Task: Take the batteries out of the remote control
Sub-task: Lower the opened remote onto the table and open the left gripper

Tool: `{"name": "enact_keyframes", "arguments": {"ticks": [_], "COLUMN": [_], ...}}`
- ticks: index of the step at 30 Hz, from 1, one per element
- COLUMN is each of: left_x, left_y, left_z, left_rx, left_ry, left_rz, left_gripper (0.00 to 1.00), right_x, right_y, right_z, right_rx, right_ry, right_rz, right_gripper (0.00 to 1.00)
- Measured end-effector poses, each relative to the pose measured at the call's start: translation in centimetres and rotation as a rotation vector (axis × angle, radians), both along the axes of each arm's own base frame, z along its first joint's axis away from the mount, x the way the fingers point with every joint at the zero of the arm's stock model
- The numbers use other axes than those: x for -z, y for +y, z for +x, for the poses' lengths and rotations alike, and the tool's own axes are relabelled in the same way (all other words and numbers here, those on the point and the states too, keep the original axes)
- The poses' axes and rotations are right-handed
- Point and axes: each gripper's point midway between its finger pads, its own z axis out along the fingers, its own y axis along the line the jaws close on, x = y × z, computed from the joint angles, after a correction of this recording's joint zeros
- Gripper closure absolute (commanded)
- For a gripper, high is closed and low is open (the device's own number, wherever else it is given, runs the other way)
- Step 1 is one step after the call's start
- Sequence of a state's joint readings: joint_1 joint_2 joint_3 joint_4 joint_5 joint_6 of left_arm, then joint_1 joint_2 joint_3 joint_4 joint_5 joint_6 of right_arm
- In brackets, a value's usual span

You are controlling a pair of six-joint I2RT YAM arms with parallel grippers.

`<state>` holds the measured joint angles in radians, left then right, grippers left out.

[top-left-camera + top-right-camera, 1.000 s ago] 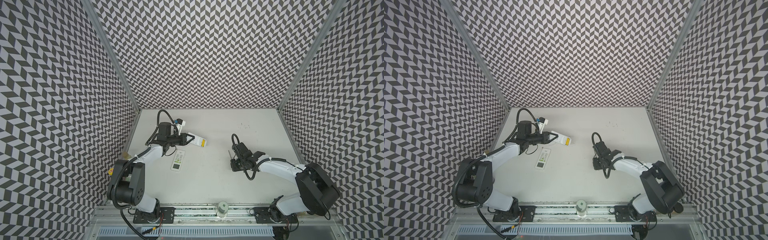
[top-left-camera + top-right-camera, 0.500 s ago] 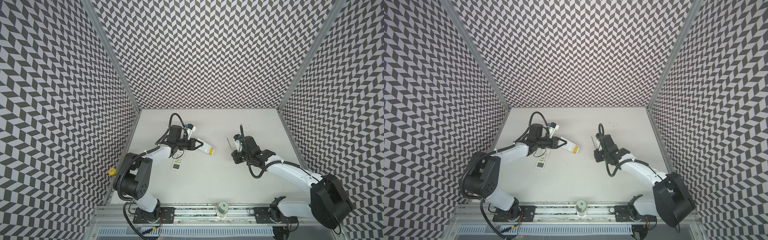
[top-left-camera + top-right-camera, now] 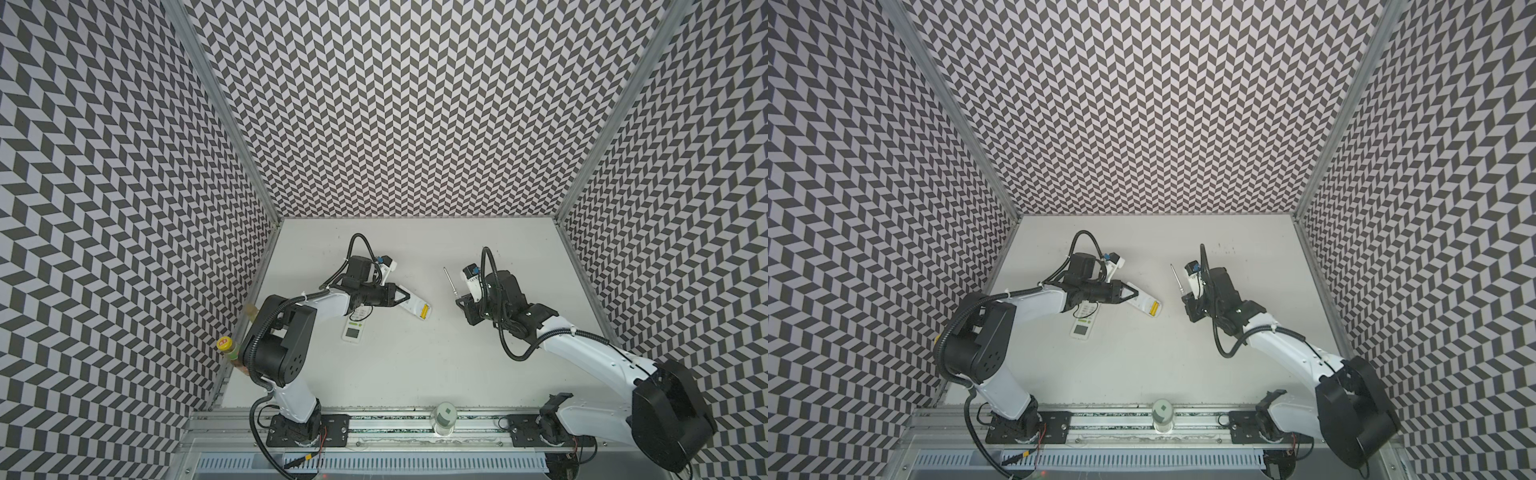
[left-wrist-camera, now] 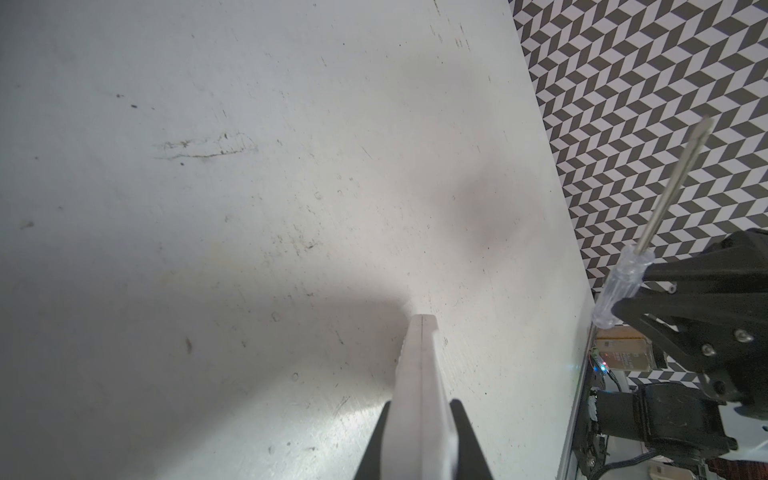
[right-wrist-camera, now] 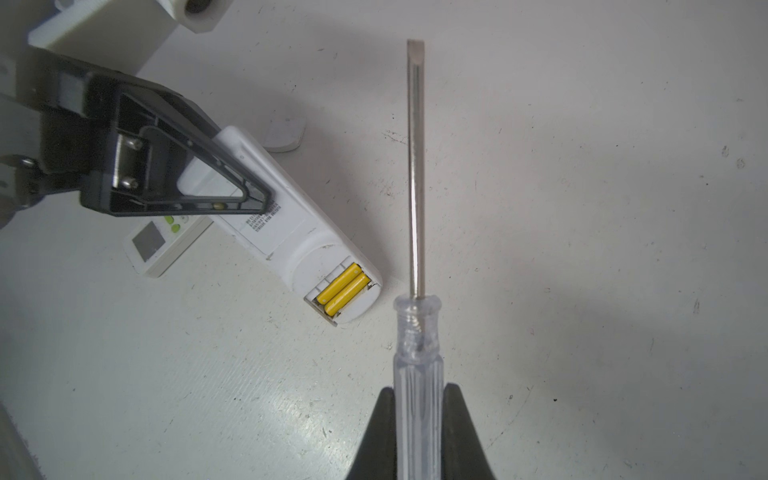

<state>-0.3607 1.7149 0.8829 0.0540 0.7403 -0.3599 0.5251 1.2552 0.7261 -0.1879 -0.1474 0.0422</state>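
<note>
The left gripper (image 3: 401, 297) has its fingers pinching a white remote (image 3: 415, 308) by its front and back faces, the free end pointing toward the right gripper (image 3: 463, 301). In both top views that end shows only a small yellow patch (image 3: 1154, 309). The right wrist view resolves it: the back of the remote (image 5: 299, 232) faces up, its compartment is uncovered, and two yellow batteries (image 5: 343, 289) lie side by side inside. The left wrist view meets the remote (image 4: 422, 374) edge-on between its own fingers (image 4: 465, 440), so no cells show there. The right gripper (image 5: 419, 390) has its fingers pinching the clear handle of a screwdriver (image 5: 415, 166), its flat blade pointing away from the wrist and clear of the remote. A second remote (image 3: 353, 330) with a grey screen lies face-up on the table (image 3: 415, 374), partly under the left arm. Only the right wrist view shows a small white piece (image 5: 286, 133) lying on the table beyond the held remote.
</note>
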Motion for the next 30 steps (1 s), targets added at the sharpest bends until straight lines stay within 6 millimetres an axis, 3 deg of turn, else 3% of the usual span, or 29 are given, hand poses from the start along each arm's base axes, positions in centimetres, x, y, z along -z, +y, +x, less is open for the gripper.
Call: {"name": "enact_keyframes", "arguments": {"ticks": [5, 13, 22, 26, 28, 30], "left_x": [0.0, 2.2, 2.9, 2.1, 0.9, -0.4], "left_y": [0.2, 1.5, 2.5, 3.4, 4.0, 4.8], "left_z": [0.1, 0.0, 0.5, 0.9, 1.4, 1.9], "left_rx": [-0.011, -0.081, -0.128, -0.152, -0.169, -0.188], "left_ry": [-0.016, 0.014, 0.015, -0.013, -0.051, -0.090], "left_rz": [0.006, 0.073, 0.125, 0.139, 0.137, 0.132], "left_gripper": [0.85, 0.50, 0.22, 0.11, 0.01, 0.00], "right_x": [0.2, 0.4, 0.5, 0.4, 0.2, -0.2], "right_y": [0.3, 0.3, 0.1, 0.1, 0.2, 0.4], "right_z": [0.0, -0.4, -1.0, -1.1, -1.1, -1.0], "right_rx": [-0.013, -0.026, -0.039, -0.045, -0.052, -0.062], "right_ry": [0.007, 0.005, -0.001, -0.005, -0.013, -0.028], "right_rz": [0.006, 0.007, 0.009, 0.010, 0.013, 0.022], "right_gripper": [0.94, 0.94, 0.94, 0.94, 0.94, 0.94]}}
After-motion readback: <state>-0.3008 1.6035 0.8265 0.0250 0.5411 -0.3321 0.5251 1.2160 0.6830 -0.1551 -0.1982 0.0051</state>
